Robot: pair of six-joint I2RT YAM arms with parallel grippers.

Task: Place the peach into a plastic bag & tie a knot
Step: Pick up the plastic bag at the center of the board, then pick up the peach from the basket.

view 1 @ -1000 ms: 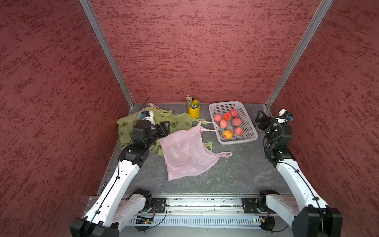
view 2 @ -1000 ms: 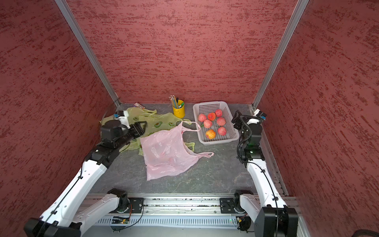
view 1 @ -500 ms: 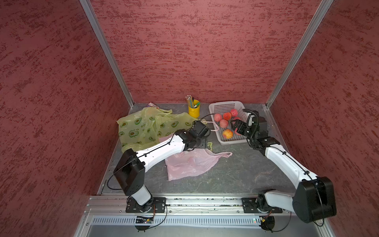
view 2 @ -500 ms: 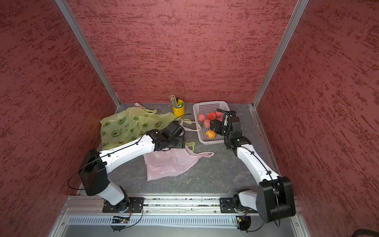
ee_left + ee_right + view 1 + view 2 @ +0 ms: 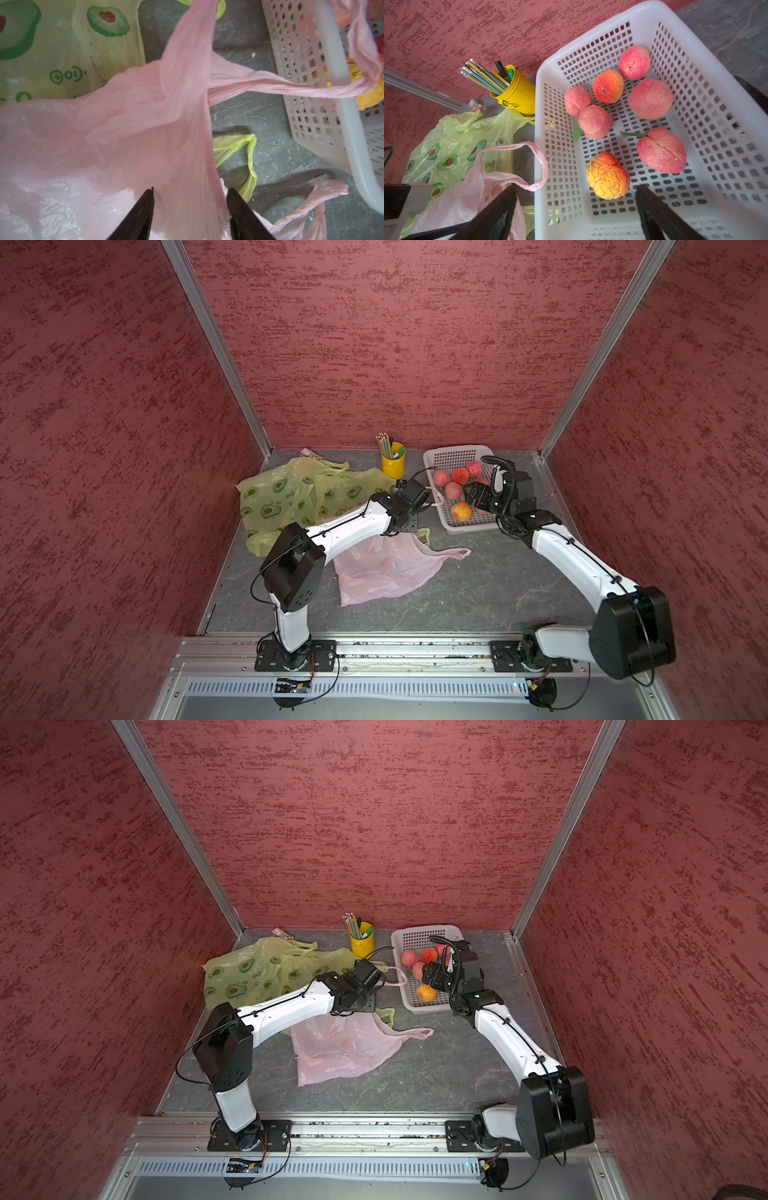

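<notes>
Peach (image 5: 608, 175) lies before wide-spread right fingers (image 5: 654, 209); left fingers (image 5: 143, 212) straddle pink bag (image 5: 124, 124).

Grey tabletop (image 5: 478, 593) carries pink bag (image 5: 386, 572), avocado bag (image 5: 282, 497), basket (image 5: 457, 456), pencil cup (image 5: 392, 464)

left tool (image 5: 190, 207) forward, jaws half apart; right tool (image 5: 575, 209) forward, jaws wide apart

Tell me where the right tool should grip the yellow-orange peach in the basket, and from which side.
Grip the yellow-orange peach across its rounded middle, probably coming straight down from above. It lies apart from the other peaches, nearest the open right tool, and the basket walls block a side approach.
</notes>
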